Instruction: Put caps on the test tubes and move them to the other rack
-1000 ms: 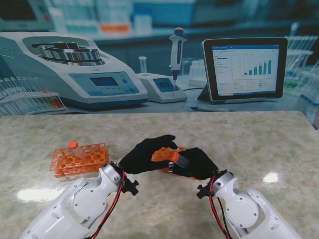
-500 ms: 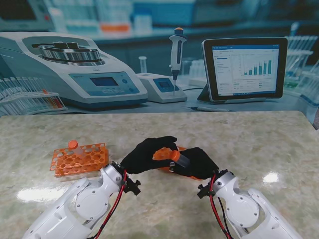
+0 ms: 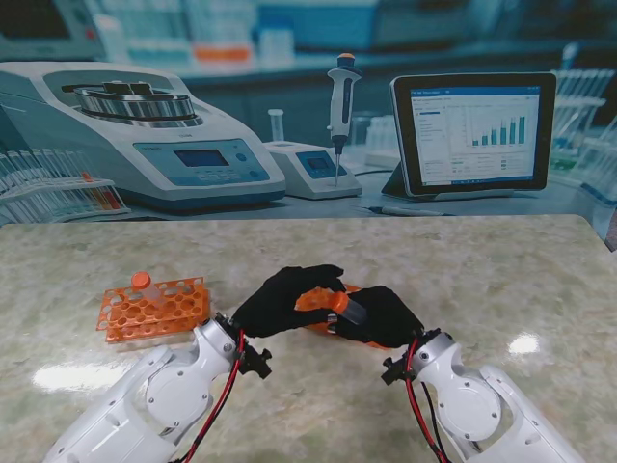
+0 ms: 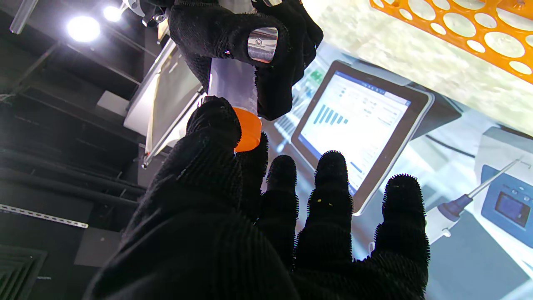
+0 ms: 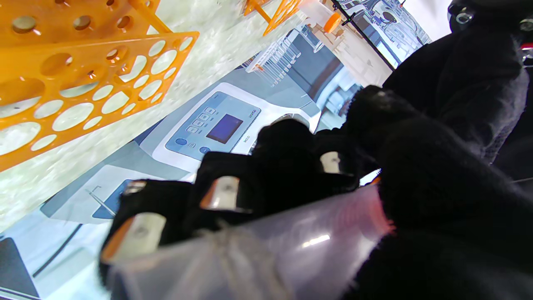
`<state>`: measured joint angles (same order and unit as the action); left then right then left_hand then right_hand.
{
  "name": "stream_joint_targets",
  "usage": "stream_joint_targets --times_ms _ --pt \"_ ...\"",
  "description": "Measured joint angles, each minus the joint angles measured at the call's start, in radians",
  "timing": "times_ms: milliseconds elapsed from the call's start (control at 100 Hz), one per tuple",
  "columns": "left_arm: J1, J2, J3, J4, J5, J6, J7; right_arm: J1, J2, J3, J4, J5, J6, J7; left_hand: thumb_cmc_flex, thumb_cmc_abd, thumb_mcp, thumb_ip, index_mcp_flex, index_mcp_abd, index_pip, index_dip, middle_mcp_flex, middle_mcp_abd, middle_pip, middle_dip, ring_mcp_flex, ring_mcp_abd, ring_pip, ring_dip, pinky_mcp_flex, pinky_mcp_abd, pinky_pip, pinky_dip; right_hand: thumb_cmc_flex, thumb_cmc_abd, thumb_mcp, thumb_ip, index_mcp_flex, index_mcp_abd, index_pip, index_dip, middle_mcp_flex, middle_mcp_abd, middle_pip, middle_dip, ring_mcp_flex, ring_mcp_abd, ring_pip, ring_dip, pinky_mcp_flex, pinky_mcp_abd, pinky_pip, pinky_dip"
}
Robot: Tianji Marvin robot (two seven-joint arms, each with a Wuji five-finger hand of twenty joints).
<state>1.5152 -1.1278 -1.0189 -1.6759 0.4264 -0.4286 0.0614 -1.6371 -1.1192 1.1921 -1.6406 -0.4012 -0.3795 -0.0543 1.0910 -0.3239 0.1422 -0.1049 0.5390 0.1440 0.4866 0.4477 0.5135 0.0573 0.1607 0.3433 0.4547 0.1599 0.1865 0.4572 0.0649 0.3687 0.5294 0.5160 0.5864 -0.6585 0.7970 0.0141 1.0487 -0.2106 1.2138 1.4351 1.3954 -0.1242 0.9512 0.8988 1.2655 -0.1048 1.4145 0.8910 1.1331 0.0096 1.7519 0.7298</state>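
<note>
From the stand: right hand (image 3: 378, 316) wrapped round a clear test tube (image 3: 353, 312), orange cap (image 3: 338, 302) pointing toward ten o'clock; left hand (image 3: 284, 299) pinching that cap. Orange rack (image 3: 154, 309) at nine o'clock, one capped tube (image 3: 146, 285) upright in it.

Left wrist: thumb and forefinger on cap (image 4: 246, 132), translucent tube (image 4: 231, 85).

Right wrist: fingers (image 5: 225, 192) clamped over frosted tube (image 5: 283, 246).
</note>
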Motion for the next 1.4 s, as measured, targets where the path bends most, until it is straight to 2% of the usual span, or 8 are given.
stream_joint_targets --times_ms 90,360,1190,1230,1270,1300,1350,1400 --pt "0.000 0.001 0.000 0.000 0.002 -0.004 -0.004 0.000 0.000 0.000 0.001 0.000 0.000 0.001 0.000 -0.017 0.041 0.000 0.000 0.000 -0.011 -0.010 0.000 0.000 -0.001 -0.007 0.000 0.020 -0.002 -0.010 0.000 0.000 0.000 0.000 0.000 0.000 0.000 0.000 0.000 0.000 0.000 0.000 0.000 0.000 0.000 0.000 0.000 0.000 0.000 0.000 0.000 0.000 0.000 0.000" --pt "0.000 0.007 -0.002 -0.005 -0.002 -0.013 -0.022 0.000 0.001 -0.002 0.001 0.001 0.000 0.006 0.002 -0.046 0.151 -0.002 -0.004 0.000 -0.049 -0.039 -0.002 0.000 -0.011 -0.016 0.000 0.020 -0.013 -0.021 0.000 0.000 0.000 0.000 0.000 0.000 0.000 0.000 0.000 -0.005 0.000 0.000 0.000 0.000 0.000 0.000 0.000 0.000 0.000 0.000 0.000 0.000 0.000 0.000" --pt "0.016 0.010 -0.003 -0.022 -0.020 -0.037 -0.034 0.000 0.001 -0.003 -0.002 0.002 0.000 0.008 0.051 -0.073 0.342 -0.003 -0.028 -0.004 -0.096 -0.117 -0.015 0.000 -0.014 -0.021 -0.011 0.020 -0.023 -0.023 -0.001 0.000 0.000 0.000 0.000 -0.002 0.000 0.000 0.000 -0.020 0.014 0.003 0.000 0.000 0.000 0.000 -0.002 0.000 0.010 0.001 -0.005 0.001 0.000 0.000" --pt "0.017 0.010 -0.005 -0.024 -0.019 -0.038 -0.036 0.000 0.001 -0.003 -0.002 0.002 0.000 0.008 0.051 -0.078 0.363 -0.003 -0.028 -0.048 -0.096 -0.123 -0.015 0.000 -0.014 -0.021 -0.011 0.020 -0.023 -0.023 -0.001 0.000 0.000 0.000 0.000 -0.002 0.000 0.000 0.000 -0.020 0.014 0.004 0.000 0.000 0.000 0.000 -0.002 0.000 0.010 0.001 -0.005 0.001 0.000 0.000" --pt "0.019 0.010 -0.007 -0.027 -0.017 -0.038 -0.038 0.000 0.001 -0.003 -0.002 0.002 0.000 0.008 0.062 -0.078 0.411 -0.003 0.005 -0.215 -0.058 -0.123 -0.013 0.000 -0.014 -0.021 -0.011 0.021 -0.023 -0.023 -0.001 0.000 0.000 0.000 0.000 -0.002 0.000 0.000 0.000 -0.019 0.014 0.004 0.000 0.000 0.000 0.000 -0.002 0.000 0.010 0.001 -0.005 0.001 0.000 0.000" --pt "0.021 0.011 -0.008 -0.029 -0.015 -0.040 -0.040 0.000 0.001 -0.003 -0.002 0.002 0.000 0.008 0.081 -0.069 0.445 -0.002 0.041 -0.293 -0.024 -0.123 -0.013 0.000 -0.014 -0.021 -0.011 0.021 -0.023 -0.023 -0.001 0.000 0.000 0.000 0.000 -0.002 0.000 0.000 0.000 -0.018 0.014 0.004 0.000 0.000 0.000 0.000 -0.002 0.000 0.010 0.001 -0.005 0.001 0.000 0.000" --pt "0.025 0.011 -0.009 -0.032 -0.013 -0.043 -0.042 0.001 0.001 -0.003 -0.002 0.002 0.000 0.008 0.105 -0.057 0.498 0.002 0.048 -0.338 0.002 -0.122 -0.013 0.000 -0.014 -0.021 -0.011 0.021 -0.023 -0.023 -0.001 0.001 0.000 0.000 0.000 -0.002 0.000 0.000 0.000 -0.018 0.014 0.004 0.000 0.000 0.000 0.000 -0.002 0.000 0.010 0.001 -0.005 0.001 0.000 0.000" --pt "0.028 0.011 -0.011 -0.034 -0.012 -0.045 -0.043 0.001 0.001 -0.003 -0.002 0.002 0.000 0.008 0.118 -0.033 0.531 0.011 0.048 -0.347 0.008 -0.122 -0.013 0.000 -0.014 -0.021 -0.011 0.021 -0.023 -0.023 -0.001 0.001 0.000 0.000 0.000 -0.002 0.000 0.000 0.000 -0.018 0.014 0.004 0.000 0.000 0.000 0.000 -0.002 0.000 0.010 0.001 -0.005 0.001 0.000 0.000"
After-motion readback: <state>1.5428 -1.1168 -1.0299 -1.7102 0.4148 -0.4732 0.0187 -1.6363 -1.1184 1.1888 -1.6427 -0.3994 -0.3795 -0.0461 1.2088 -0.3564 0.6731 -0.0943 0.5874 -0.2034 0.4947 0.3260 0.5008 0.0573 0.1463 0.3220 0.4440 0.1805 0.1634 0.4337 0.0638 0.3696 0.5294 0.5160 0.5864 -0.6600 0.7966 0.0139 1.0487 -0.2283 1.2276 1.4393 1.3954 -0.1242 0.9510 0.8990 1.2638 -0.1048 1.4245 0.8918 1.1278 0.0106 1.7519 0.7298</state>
